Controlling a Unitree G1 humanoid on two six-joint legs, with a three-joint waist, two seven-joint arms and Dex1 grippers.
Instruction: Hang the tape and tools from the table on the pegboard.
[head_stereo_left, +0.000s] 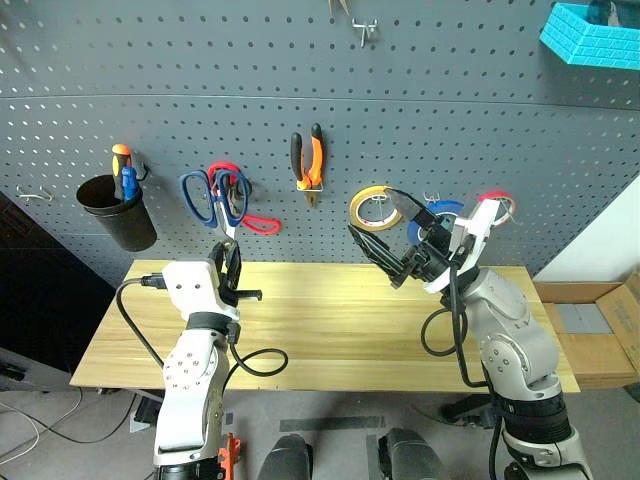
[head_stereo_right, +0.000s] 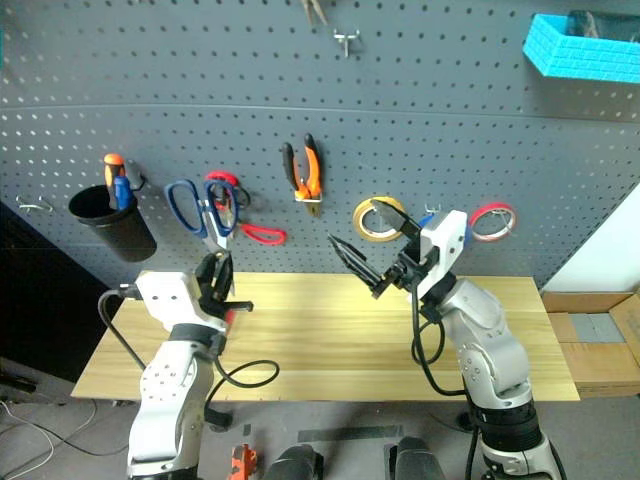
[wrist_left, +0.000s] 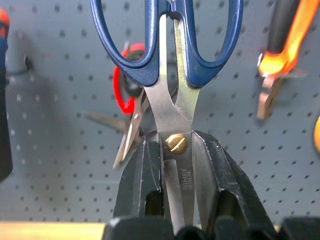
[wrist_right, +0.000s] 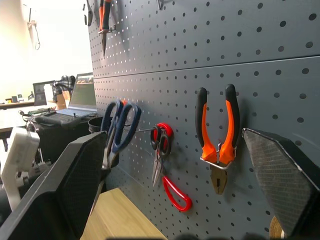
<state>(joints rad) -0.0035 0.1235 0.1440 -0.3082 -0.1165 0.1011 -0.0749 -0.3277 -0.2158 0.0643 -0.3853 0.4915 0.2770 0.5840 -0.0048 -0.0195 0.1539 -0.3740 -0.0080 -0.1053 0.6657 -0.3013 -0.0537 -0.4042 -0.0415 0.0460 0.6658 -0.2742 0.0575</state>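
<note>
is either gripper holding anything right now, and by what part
The left gripper holds the blue-handled scissors by the blades, clamped at the pivot screw, handles up at the pegboard. The right gripper is open and empty.

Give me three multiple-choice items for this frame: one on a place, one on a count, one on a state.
1. Where do the orange-and-black-handled pliers hang?
A. From a holder on the dark grey pegboard
B. In the black cup
C. On the table

2. How many pairs of scissors are at the pegboard?
A. One
B. Two
C. Three

3. What is the left claw doing?
A. Standing open and empty
B. Holding a yellow tape roll
C. Gripping the blades of the blue-handled scissors

Key: 1 A, the pliers hang in a metal holder on the board. 2 C, the blue-handled pair, and the red-handled and black-handled scissors beside it. 3 C, the left wrist view shows both black fingers closed on the blades by the brass pivot screw.
</note>
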